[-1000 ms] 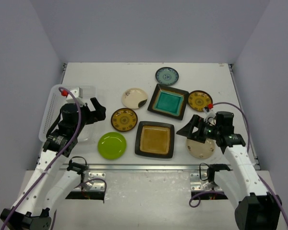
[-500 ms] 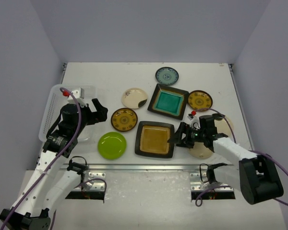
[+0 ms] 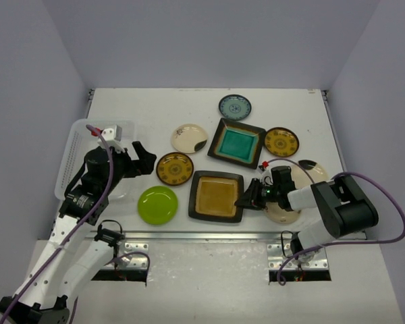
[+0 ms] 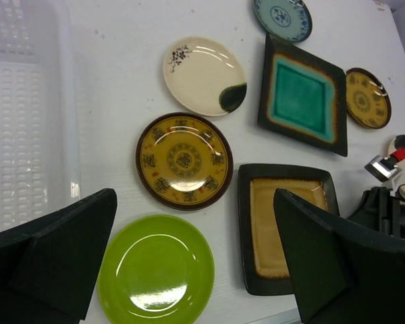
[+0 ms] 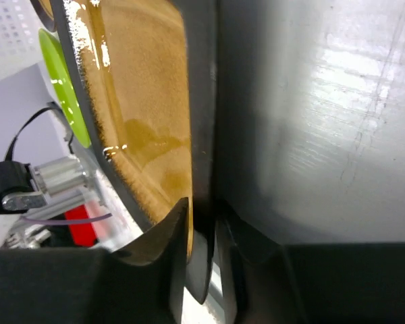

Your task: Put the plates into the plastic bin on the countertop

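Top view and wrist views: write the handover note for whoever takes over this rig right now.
Grippers: the left gripper is open and empty, hovering between the plastic bin and the plates. The right gripper is shut on the right edge of the amber square plate, which looks flat on the countertop.
Done: nothing; no plate shows in the bin.
Left: every plate. The teal square plate, lime green plate, brown-yellow plates, blue patterned plate and cream plates all lie on the countertop.
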Controlling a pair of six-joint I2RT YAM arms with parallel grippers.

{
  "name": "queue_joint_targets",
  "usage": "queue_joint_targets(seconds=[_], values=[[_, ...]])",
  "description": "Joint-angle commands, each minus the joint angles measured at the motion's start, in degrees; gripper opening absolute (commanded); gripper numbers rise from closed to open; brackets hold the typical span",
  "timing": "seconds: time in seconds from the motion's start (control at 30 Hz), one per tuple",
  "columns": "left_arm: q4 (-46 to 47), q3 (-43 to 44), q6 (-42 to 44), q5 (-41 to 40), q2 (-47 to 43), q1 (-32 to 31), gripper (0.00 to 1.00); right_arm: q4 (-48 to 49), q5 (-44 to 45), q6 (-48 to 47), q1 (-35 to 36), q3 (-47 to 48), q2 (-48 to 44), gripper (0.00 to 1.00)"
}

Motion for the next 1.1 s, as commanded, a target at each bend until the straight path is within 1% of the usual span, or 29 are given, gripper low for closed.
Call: queue_joint_targets(seconds=[0.0, 0.07, 0.1, 0.17, 0.2, 0.23, 0.3, 0.37, 0.43, 0.6, 0.7, 0.8, 0.83, 0.87, 0.9, 0.93, 1.0, 1.03, 1.07], values=[[3.22, -0.16, 0.65, 3.93, -1.74, -0.64, 1.00, 6.59, 2.05, 1.91, 0.11, -0.17, 2.26, 0.12], [3.36, 0.30, -0.04, 7.64, -0.87, -0.64, 1.00, 6.70, 1.79, 2.36, 0.04, 0.03, 1.76, 0.00], [3.36, 0.30, -0.05, 9.49, -0.43, -0.64, 1.00, 6.70, 1.62, 2.62, 0.13, 0.12, 1.07, 0.00], [4.69, -0.29, -1.90, 15.08, 1.43, -0.56, 1.00, 6.55, 1.62, 4.26, 0.13, 0.12, -2.13, 0.00], [5.45, -0.68, -2.75, 19.62, 2.28, -0.61, 1.00, 5.73, 1.39, 4.73, 0.07, 0.29, -3.85, 0.00], [6.35, -1.18, -3.48, 21.55, 3.12, -0.64, 1.00, 4.74, 0.93, 4.88, 0.04, 0.66, -5.60, 0.00], [10.18, -4.10, -6.13, 29.52, 6.04, -0.64, 1.00, 1.90, 0.25, 5.67, -0.01, 1.87, -12.89, 0.00], [13.58, -5.85, -8.31, 33.06, 7.46, -0.64, 1.00, -0.56, 0.09, 5.77, -0.08, 2.95, -16.88, 0.00], [18.31, -8.62, -11.40, 37.80, 9.65, -0.64, 1.00, -4.64, 0.03, 5.76, -0.14, 4.78, -23.09, 0.00], [24.99, -13.39, -14.82, 41.83, 12.05, -0.56, 1.00, -5.89, -2.34, 8.18, -0.31, 6.18, -29.51, 0.00], [29.99, -15.26, -16.84, 42.58, 13.76, -0.64, 1.00, -3.80, -5.70, 10.58, -0.31, 6.28, -31.22, 0.00], [32.11, -15.44, -17.68, 43.06, 15.95, -0.64, 0.99, -1.70, -7.27, 12.50, -0.24, 6.74, -31.91, 0.00], [32.95, -15.54, -18.12, 43.41, 16.22, -0.64, 0.97, -0.73, -8.57, 13.33, -0.31, 6.95, -31.87, 0.00], [34.09, -15.69, -18.54, 43.79, 16.45, -0.64, 0.91, 0.33, -9.22, 13.92, -0.31, 6.80, -31.64, 0.00], [35.44, -15.60, -19.30, 43.69, 16.54, -0.64, 0.87, 1.54, -9.96, 14.83, -0.31, 6.70, -31.55, 0.00], [35.71, -15.34, -19.47, 43.10, 16.73, -0.64, 0.82, 4.26, -11.31, 16.62, -0.31, 6.36, -31.38, 0.00], [36.03, -14.86, -19.35, 43.01, 17.73, -0.64, 0.73, 6.61, -12.63, 18.31, -0.25, 6.18, -31.23, 0.00], [36.23, -14.70, -19.35, 42.99, 18.14, -0.64, 0.70, 7.77, -13.25, 19.16, -0.25, 6.26, -31.18, 0.00], [36.55, -14.66, -19.44, 42.94, 18.50, -0.64, 0.69, 8.89, -13.75, 19.98, -0.29, 6.39, -31.13, 0.00]])
